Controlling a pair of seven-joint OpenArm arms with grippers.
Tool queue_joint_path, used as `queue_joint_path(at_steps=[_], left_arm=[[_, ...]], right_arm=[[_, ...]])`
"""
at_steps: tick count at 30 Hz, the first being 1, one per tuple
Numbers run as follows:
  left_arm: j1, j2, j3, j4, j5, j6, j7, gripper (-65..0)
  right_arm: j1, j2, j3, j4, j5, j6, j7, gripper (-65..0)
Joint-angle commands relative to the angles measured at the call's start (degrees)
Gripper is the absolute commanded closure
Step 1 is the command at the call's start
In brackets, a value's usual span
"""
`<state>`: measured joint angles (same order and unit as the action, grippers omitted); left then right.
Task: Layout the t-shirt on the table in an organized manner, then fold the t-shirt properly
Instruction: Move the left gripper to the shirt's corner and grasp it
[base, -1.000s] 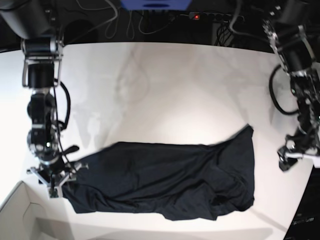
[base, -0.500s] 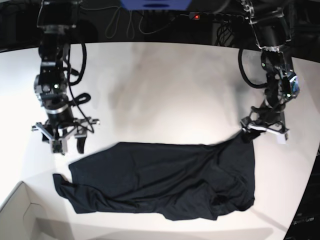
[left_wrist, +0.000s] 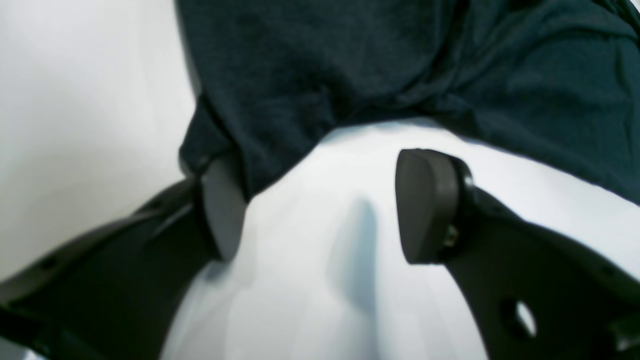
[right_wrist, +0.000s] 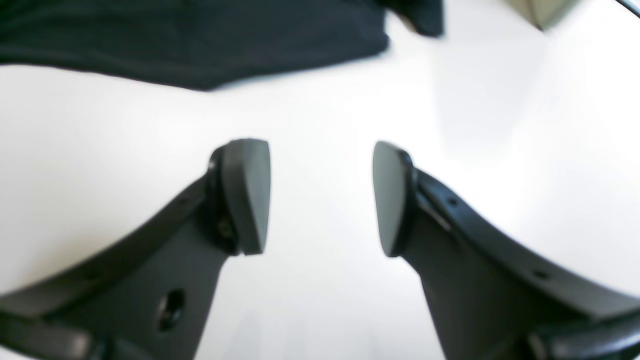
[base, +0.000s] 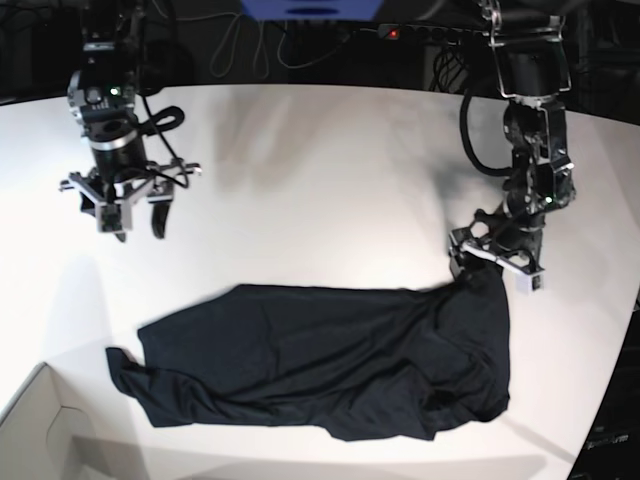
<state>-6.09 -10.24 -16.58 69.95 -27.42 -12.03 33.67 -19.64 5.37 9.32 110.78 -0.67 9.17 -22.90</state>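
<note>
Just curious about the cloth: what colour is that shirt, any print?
The t-shirt is plain black, no print visible; clearest in the base view.

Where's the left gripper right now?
In the base view, the left gripper is on the right, open at the t-shirt's upper right corner, low over the table.

In your left wrist view the t-shirt (left_wrist: 400, 65) runs off the top and right edges, so you see only one corner of it. A fold of that cloth covers the tip of one pad (left_wrist: 222, 210) of the left gripper (left_wrist: 320, 207), and you cannot tell whether the pad presses the fabric or merely sits under it. Your right wrist view is blurred: the shirt's hem is a soft dark band cut by the top edge, and a pale object (right_wrist: 542, 12) at the upper right is cropped beyond naming. In the base view both arms' upper parts leave the frame.
</note>
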Motion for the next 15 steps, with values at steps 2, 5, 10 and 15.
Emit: queue_joint_path(at_steps=[2, 5, 10, 15], left_arm=[[-1.1, -0.4, -1.5, 1.3, -0.2, -0.3, -1.2, -44.1], [-1.1, -0.7, -3.1, 0.6, -0.1, -0.3, -1.2, -44.2], [-1.7, -1.0, -3.7, -3.5, -0.1, -0.3, -1.2, -44.2], [-4.0, -0.9, -3.6, -9.8, -0.1, -0.8, -1.3, -43.0]], right_arm=[[-0.3, -0.2, 1.1, 1.3, 0.5, -0.2, 1.7, -32.5], [-1.3, -0.6, 2.3, 1.3, 0.5, -0.2, 1.7, -32.3], [-2.3, -1.7, 2.7, 1.3, 0.5, -0.2, 1.7, -32.3], [-3.0, -1.7, 2.3, 1.3, 0.5, -0.2, 1.8, -32.2]])
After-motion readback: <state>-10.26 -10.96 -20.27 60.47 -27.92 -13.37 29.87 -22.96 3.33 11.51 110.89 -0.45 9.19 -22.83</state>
